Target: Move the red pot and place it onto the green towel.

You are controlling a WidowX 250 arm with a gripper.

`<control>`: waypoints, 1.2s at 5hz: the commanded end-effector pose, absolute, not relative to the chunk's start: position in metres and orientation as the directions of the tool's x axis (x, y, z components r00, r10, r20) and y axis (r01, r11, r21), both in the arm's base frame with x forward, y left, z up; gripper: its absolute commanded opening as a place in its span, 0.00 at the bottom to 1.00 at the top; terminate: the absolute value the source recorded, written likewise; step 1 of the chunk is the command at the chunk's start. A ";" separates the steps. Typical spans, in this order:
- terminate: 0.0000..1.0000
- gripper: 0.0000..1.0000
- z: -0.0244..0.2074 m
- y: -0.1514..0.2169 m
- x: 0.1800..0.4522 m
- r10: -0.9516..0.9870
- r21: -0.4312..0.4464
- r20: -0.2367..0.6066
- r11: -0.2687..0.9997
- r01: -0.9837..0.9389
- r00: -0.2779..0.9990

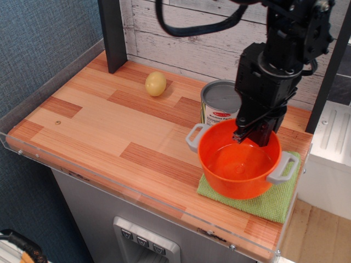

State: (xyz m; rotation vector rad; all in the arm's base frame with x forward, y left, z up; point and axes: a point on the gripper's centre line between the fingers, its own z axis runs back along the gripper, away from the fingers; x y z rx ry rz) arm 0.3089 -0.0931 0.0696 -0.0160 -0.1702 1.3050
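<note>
The red pot [239, 164], round orange-red with two light grey side handles, is over the green towel [273, 201], which shows only at its front and right edges under the pot. I cannot tell whether the pot rests on the cloth or hangs just above it. My black gripper [251, 135] comes down from above and is shut on the pot's far rim.
A silver tin can with a green label [218, 107] stands just behind the pot's left side, very close to it. A yellow egg-shaped object [156, 83] lies at the back of the wooden tabletop [93, 120]. A clear raised lip edges the table's front and left.
</note>
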 end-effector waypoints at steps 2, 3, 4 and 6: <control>0.00 0.00 0.067 -0.098 0.334 0.945 -0.147 0.218 0.277 -0.949 0.242; 0.00 1.00 0.069 -0.100 0.333 0.950 -0.175 0.220 0.264 -0.949 0.224; 0.00 1.00 0.072 -0.097 0.331 0.950 -0.202 0.205 0.276 -0.940 0.235; 0.00 1.00 0.088 -0.092 0.329 0.963 -0.251 0.148 0.256 -0.933 0.225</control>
